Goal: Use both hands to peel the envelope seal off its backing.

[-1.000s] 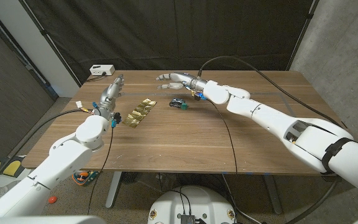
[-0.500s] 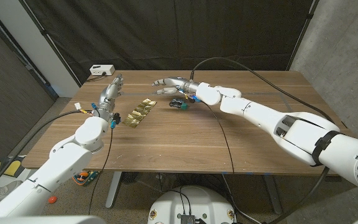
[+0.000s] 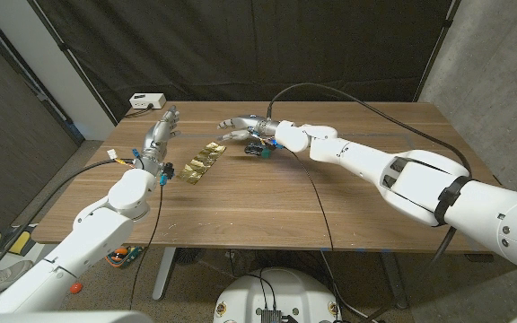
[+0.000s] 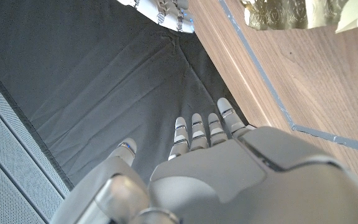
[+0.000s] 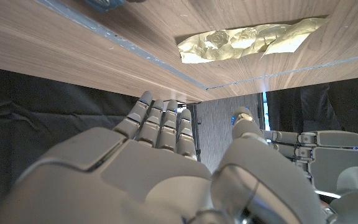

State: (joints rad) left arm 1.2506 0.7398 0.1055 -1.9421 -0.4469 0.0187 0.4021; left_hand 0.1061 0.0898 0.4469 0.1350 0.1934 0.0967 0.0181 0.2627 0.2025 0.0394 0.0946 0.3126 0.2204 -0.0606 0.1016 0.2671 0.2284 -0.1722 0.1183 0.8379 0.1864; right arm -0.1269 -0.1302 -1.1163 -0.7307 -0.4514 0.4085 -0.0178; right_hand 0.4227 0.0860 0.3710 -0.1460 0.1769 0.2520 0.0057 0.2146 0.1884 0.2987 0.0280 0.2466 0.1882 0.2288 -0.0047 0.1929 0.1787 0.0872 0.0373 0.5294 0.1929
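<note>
Lab: black curtain (image 3: pixel 240 45) backdrop

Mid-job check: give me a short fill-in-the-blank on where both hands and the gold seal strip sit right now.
1. The gold seal strip lies on the ____, untouched by either hand.
2. The hand nearer the small dark object is the ____ hand.
3. The left hand holds ____.
4. In the head view, the strip lies ____ the two hands.

Missing words: table; right; nothing; between
</note>
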